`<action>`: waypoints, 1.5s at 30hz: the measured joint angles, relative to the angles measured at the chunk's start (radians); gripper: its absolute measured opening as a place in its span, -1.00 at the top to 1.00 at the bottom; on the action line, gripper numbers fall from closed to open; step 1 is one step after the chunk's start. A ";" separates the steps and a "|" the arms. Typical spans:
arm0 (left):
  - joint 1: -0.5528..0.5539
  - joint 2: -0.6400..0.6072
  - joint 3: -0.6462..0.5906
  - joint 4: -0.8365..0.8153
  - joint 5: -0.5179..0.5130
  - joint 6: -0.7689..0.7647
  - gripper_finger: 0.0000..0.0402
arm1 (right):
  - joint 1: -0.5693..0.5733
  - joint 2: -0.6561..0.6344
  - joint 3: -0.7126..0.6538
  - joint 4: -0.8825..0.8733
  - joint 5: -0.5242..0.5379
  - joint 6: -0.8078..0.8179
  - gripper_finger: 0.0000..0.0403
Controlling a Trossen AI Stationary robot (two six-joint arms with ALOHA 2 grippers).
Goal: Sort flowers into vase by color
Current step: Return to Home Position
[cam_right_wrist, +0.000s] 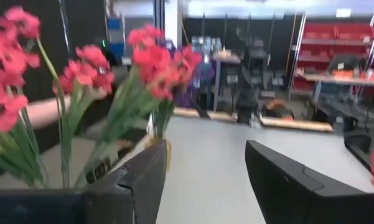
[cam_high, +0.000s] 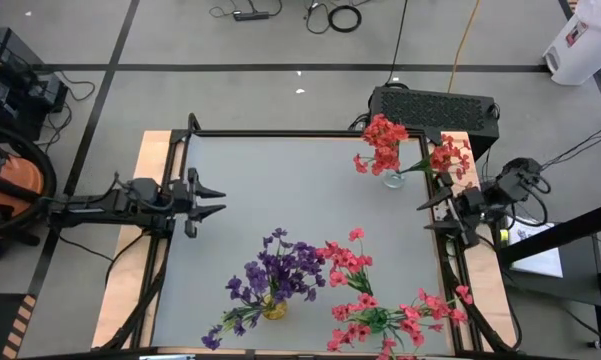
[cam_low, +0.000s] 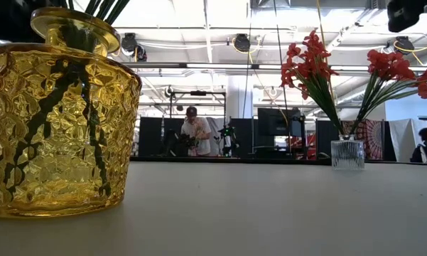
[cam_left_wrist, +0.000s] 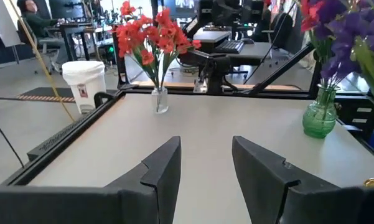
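Gaping empty, left jaws and right jaws hang clear of the vased flowers (cam_high: 384, 143).

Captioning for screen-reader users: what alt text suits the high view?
Three vases stand on a grey table: red flowers in a clear vase upper right, purple flowers in a yellow vase and pink flowers in a green vase along the bottom edge. The left tool and right tool sit open at the sides.
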 joint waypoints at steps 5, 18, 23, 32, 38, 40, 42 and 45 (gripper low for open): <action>0.000 0.000 -0.069 0.094 0.000 0.000 0.24 | 0.000 -0.019 -0.089 0.122 0.001 -0.042 -0.04; 0.000 0.000 -0.207 0.238 -0.008 -0.051 0.24 | 0.000 -0.021 -0.327 0.356 0.159 -0.044 -0.04; 0.000 0.000 -0.248 0.284 -0.020 -0.052 0.24 | 0.000 -0.021 -0.359 0.371 0.158 -0.024 -0.04; 0.000 0.000 -0.260 0.292 -0.022 -0.055 0.24 | 0.000 -0.021 -0.409 0.367 0.152 -0.002 -0.04; 0.000 0.001 -0.260 0.262 -0.023 -0.097 0.24 | 0.000 -0.021 -0.441 0.365 0.158 0.010 -0.04; 0.000 0.001 -0.260 0.247 -0.033 -0.105 0.24 | 0.000 -0.021 -0.444 0.362 0.158 0.009 -0.04; 0.000 0.001 -0.260 0.249 -0.048 -0.105 0.24 | 0.000 -0.021 -0.444 0.353 0.158 0.009 -0.04; 0.000 0.001 -0.260 0.250 -0.048 -0.119 0.24 | 0.000 -0.020 -0.444 0.340 0.158 0.009 -0.04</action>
